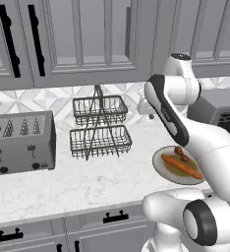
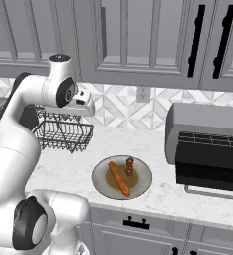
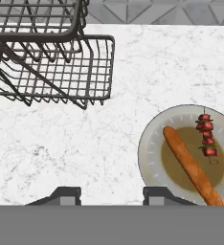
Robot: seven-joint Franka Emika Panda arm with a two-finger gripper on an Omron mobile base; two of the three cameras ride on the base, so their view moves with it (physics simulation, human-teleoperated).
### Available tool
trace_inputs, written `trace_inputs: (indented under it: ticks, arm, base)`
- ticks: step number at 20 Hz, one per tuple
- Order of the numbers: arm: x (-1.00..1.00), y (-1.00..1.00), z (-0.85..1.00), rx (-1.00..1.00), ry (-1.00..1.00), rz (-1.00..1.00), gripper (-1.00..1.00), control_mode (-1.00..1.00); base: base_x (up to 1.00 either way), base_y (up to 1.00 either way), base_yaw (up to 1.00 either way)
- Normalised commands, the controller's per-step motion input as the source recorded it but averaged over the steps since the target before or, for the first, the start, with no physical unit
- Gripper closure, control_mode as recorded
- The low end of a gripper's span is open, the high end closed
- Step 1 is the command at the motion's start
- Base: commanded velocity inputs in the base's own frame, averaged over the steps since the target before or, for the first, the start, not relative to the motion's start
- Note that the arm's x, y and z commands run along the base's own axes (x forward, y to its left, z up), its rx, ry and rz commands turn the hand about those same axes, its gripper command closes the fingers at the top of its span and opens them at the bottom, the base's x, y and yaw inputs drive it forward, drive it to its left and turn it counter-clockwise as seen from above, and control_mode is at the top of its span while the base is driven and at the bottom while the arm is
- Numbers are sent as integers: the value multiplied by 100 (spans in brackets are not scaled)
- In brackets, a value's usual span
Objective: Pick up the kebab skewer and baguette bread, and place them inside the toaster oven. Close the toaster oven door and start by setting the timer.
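Hand view: the two-finger gripper (image 3: 111, 194) hangs above bare white marbled countertop (image 3: 61, 143), its two dark fingertips (image 3: 66, 195) set partly apart with nothing between them, holding nothing. Just beyond the right fingertip lies the round grey plate with a brown centre (image 3: 150, 153). On it the long orange-brown baguette bread (image 3: 190, 165) runs diagonally, and the short kebab skewer of red and dark chunks (image 3: 206, 136) lies just beside the loaf's far half, apart from it. Farther out and to the hand's left stands the dark wire two-tier basket rack (image 3: 56, 62), against a grey patterned tile backsplash (image 3: 157, 10). The right base view adds what the hand view lacks: the boxy grey toaster oven (image 2: 208, 144) stands well off to the right of plate and hand, its black cavity and rack exposed, with the toaster oven door (image 2: 210, 185) lowered, silver bar handle along the front edge. The left base view best shows the grey four-slot toaster (image 1: 21, 142), far left of the rack, with grey wall cabinets (image 1: 87, 39) above.
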Motion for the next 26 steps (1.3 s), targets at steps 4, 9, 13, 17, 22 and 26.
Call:
trace_inputs:
  ticks: [4, 9, 13, 17, 22, 26]
  arm:
    - [0, 0, 0, 0, 0, 0, -100, 100]
    - [0, 0, 0, 0, 0, 0, -100, 100]
    - [0, 0, 0, 0, 0, 0, -100, 100]
    - [0, 0, 0, 0, 0, 0, -100, 100]
    - [0, 0, 0, 0, 0, 0, -100, 100]
    - [0, 0, 0, 0, 0, 0, -100, 100]
  base:
    - [-8, 0, 0]
    - [-47, -34, 0]
    - [-5, -67, 0]
    - [15, -53, 0]
    - [31, -34, -3]
    - [42, -32, -7]
